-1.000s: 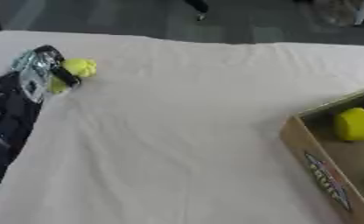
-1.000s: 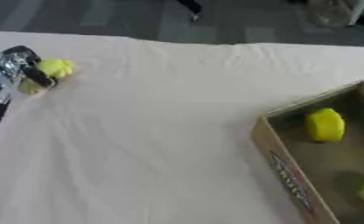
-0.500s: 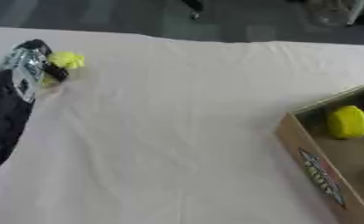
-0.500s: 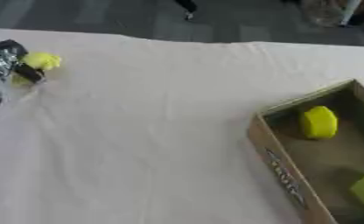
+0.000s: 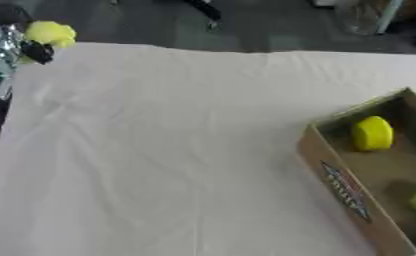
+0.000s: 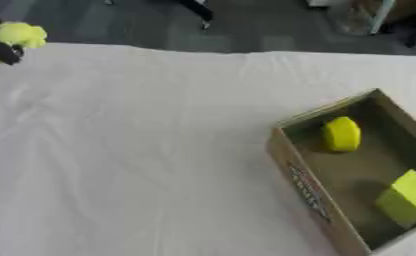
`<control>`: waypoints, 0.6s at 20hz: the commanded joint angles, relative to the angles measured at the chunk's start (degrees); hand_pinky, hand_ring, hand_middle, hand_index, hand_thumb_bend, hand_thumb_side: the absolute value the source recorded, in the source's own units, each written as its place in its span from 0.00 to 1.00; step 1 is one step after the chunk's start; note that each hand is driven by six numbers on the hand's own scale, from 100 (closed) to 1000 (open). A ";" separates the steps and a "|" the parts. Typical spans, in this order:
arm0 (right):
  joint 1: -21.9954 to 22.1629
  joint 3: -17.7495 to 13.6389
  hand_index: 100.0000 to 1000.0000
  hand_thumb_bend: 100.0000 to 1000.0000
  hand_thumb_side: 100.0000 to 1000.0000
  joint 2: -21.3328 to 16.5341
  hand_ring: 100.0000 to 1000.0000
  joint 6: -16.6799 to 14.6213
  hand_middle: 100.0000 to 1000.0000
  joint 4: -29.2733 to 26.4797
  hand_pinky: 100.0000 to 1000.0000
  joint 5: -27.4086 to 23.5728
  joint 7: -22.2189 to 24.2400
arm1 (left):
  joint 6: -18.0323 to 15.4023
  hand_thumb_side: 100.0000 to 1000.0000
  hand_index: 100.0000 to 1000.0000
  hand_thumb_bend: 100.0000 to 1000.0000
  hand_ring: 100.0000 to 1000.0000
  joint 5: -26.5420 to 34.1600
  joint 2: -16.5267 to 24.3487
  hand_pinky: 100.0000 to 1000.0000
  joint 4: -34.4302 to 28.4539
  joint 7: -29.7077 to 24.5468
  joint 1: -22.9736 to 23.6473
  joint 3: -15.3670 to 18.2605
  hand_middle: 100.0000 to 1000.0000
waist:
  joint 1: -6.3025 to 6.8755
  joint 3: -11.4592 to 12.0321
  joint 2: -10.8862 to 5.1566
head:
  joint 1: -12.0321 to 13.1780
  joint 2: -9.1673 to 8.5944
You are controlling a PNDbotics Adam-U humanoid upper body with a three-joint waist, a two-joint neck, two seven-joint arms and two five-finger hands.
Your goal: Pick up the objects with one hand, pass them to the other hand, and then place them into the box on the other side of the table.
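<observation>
White cloth covers the table; at 10 o'clock the left hand (image 5: 10, 52) grips a lumpy yellow object (image 5: 50, 33), handover next.

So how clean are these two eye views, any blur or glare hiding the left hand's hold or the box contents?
Left eye view: soft overall; left hand smeared around the yellow object. Right eye view: same softness, no glare; box interior shaded, yet the yellow disc and yellow-green block read clearly.
</observation>
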 commanded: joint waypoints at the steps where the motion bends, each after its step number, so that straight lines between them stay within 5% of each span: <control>1: -3.48 0.69 0.98 0.00 0.05 -4.63 0.94 -0.05 0.80 -1.05 0.98 -0.83 2.05 | -2.74 0.00 0.46 0.03 0.49 5.40 2.03 0.47 -8.30 1.48 1.06 -1.85 0.44 | 0.10 0.34 -2.03 | -1.05 0.52; 7: -13.64 5.30 0.96 0.00 0.00 -7.01 0.95 4.42 0.82 -1.05 0.96 0.61 9.00 | -3.91 0.00 0.45 0.00 0.45 18.59 -0.81 0.43 -25.88 8.03 10.26 -6.05 0.40 | -0.23 1.20 -3.05 | -3.12 1.14; 12: -20.04 9.52 0.96 0.00 0.00 -5.15 0.96 10.27 0.84 -1.05 0.96 5.15 16.50 | -3.72 0.00 0.44 0.00 0.43 22.46 -6.86 0.41 -34.02 17.10 16.53 -6.90 0.39 | -1.16 1.52 -3.34 | -3.76 1.22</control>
